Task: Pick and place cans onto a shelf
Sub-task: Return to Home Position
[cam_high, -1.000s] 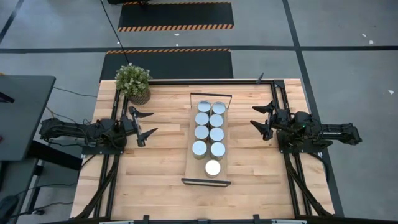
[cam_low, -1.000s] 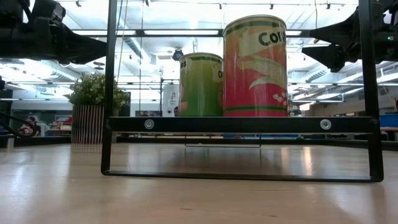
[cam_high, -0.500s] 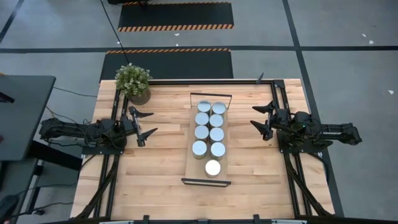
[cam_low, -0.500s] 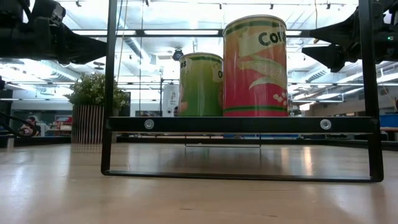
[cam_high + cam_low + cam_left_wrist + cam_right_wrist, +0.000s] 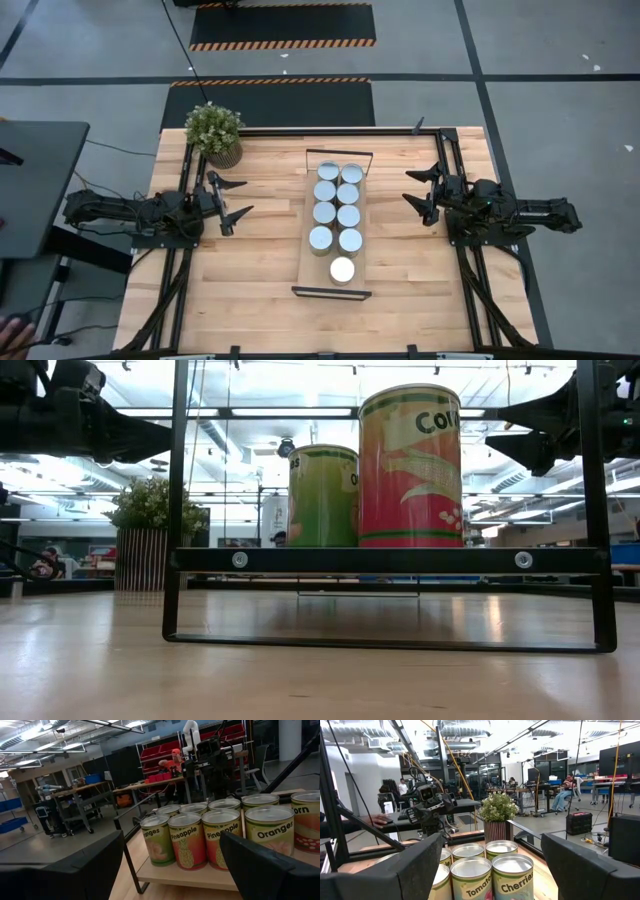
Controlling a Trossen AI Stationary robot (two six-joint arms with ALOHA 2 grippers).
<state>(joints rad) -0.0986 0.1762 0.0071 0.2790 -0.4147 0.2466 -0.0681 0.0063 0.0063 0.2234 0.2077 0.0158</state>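
Both left hand (image 5: 246,197) and right hand (image 5: 407,187) gape wide, seemingly empty.

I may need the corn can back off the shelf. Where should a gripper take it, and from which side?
Take the corn can by its upright side wall, probably from above, fingers at its left and right. It stands alone at the shelf's near end with bare board on both sides; the other cans crowd it behind and the wire rail bars the front.
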